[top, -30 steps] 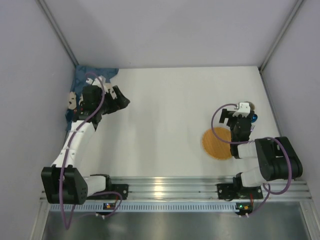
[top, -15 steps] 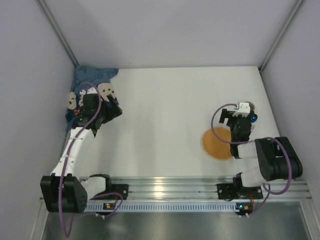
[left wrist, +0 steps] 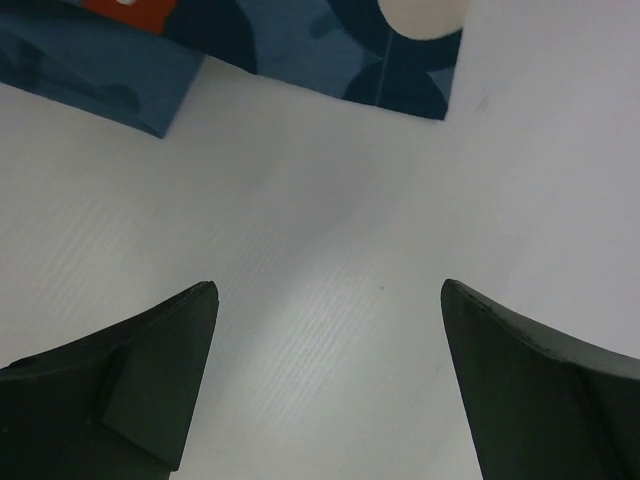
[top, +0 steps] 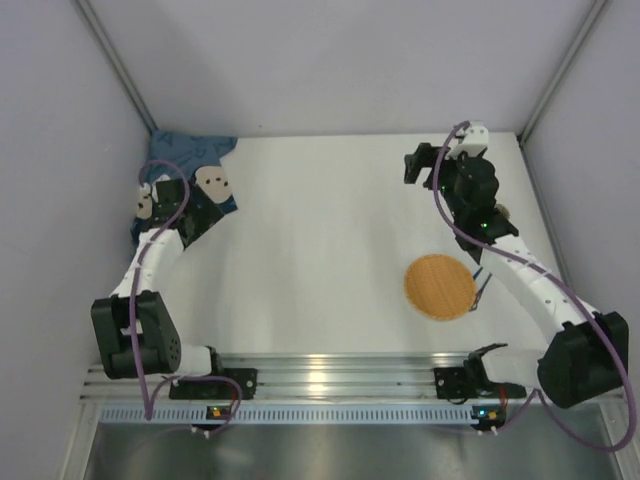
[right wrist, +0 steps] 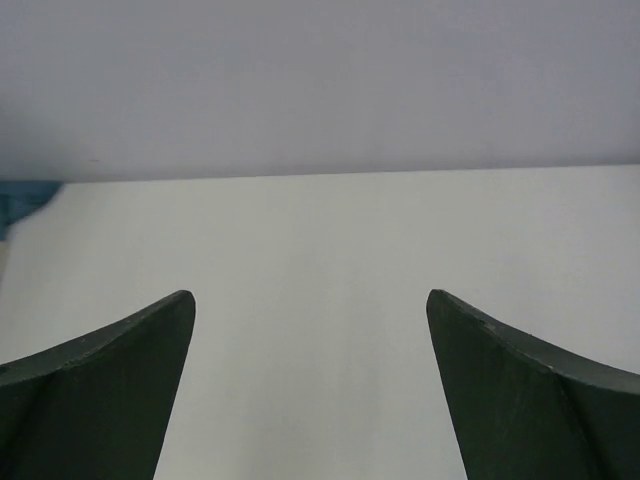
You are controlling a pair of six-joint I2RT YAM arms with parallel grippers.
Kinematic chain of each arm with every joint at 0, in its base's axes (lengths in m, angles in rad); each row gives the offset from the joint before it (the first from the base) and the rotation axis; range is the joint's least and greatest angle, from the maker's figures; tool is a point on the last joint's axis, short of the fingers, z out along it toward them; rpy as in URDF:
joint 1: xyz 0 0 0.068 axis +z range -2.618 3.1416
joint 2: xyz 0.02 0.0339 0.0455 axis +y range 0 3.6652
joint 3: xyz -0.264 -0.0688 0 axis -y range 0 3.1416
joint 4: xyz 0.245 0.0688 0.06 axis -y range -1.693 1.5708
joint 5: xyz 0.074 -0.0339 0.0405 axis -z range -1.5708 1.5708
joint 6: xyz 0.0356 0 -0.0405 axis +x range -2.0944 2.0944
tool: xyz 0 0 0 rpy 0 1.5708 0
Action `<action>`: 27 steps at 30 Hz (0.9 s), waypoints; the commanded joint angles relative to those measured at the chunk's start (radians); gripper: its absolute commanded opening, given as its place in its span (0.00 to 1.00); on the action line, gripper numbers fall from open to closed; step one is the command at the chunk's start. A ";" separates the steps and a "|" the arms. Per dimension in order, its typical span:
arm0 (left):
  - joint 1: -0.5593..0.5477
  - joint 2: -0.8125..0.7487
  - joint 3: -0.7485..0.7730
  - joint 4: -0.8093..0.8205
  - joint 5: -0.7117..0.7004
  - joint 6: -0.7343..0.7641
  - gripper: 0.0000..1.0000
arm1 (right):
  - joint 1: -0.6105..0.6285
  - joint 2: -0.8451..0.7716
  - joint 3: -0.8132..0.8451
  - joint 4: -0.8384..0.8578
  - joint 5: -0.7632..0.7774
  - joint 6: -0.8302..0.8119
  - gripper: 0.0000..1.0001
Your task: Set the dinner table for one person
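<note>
The white dinner table (top: 320,230) fills the top view. A crumpled blue bear-patterned placemat (top: 185,160) lies in its far left corner. My left gripper (top: 207,203) is open and empty, low over bare table just off the mat's near edge; the mat's edge shows in the left wrist view (left wrist: 300,50) above the gripper (left wrist: 330,300). An orange round plate (top: 438,286) lies at the near right. My right gripper (top: 418,165) is open and empty, raised over the far right of the table, facing left. In its wrist view the gripper (right wrist: 310,300) frames only bare table.
A small tan object (top: 499,212) shows partly behind the right arm. A thin dark utensil (top: 483,286) lies just right of the plate. Grey walls enclose the table on the left, back and right. A metal rail (top: 330,375) runs along the near edge.
The right arm has risen from beside the plate and reached toward the far right of the table. The left gripper has pulled back leftward along the mat's edge.
</note>
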 commanded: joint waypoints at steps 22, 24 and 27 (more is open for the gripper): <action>0.348 0.237 0.036 0.282 0.030 -0.067 0.98 | -0.036 0.001 -0.017 -0.767 -0.453 0.378 1.00; 0.348 0.287 0.032 0.329 0.070 -0.062 0.98 | -0.036 0.026 0.033 -0.790 -0.450 0.351 1.00; 0.348 0.369 0.065 0.388 0.148 -0.070 0.96 | -0.037 0.050 0.076 -0.827 -0.447 0.322 1.00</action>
